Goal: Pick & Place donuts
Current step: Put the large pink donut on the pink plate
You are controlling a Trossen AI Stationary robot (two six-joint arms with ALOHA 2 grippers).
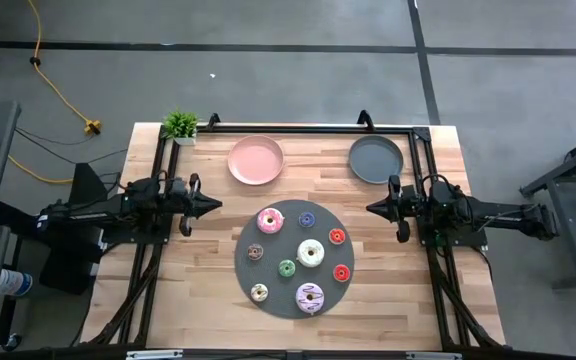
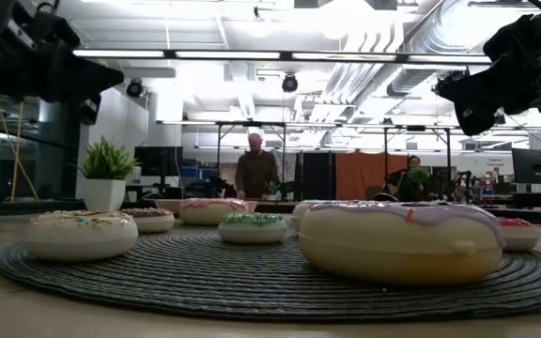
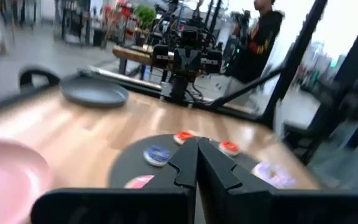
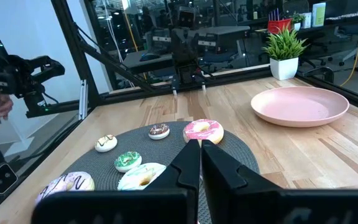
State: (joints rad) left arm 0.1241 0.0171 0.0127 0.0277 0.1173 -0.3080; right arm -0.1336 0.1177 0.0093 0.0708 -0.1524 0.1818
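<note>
On the wooden counter a big dark grey disc carries all nine donuts, while the left pincer and right pincer hover beside it, both closed tight and holding nothing.

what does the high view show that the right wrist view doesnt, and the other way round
Only the high view: the grey plate, two red donuts, the blue donut, and the right gripper from above.

Only the right wrist view: a person's hand at the edge.

Both: pink plate, plant, dark mat, pink donut, green donut.
</note>
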